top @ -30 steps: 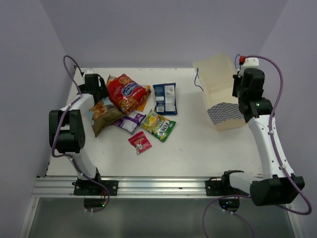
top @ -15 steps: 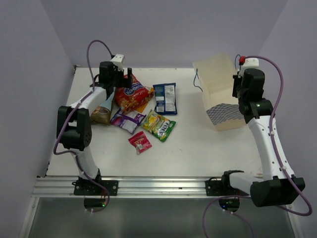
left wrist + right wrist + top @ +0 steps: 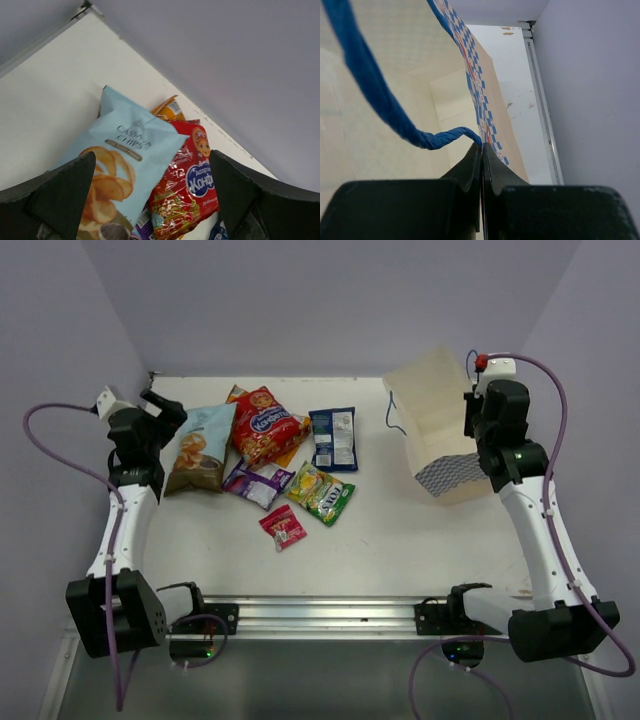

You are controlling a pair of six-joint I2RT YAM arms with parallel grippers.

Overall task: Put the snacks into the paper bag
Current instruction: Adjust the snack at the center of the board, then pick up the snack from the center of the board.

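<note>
You're at the first pick, I'd say — your right gripper (image 3: 481, 150) pinches the rim of the paper bag (image 3: 440, 415) at far right, so lower your wide-spread, empty left gripper (image 3: 163, 412) onto the chip bag (image 3: 200, 445) just beside it.

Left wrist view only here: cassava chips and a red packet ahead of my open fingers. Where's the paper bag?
Observer: The paper bag sits off to the right, across a gap from the dark blue packet.
Operator: Is anything holding it?
Observer: Yes, the right gripper is shut on its edge, by the blue cord handle.
Operator: Any snack I'm missing?
Observer: A small pink-red packet lies closest to the arms' bases.
</note>
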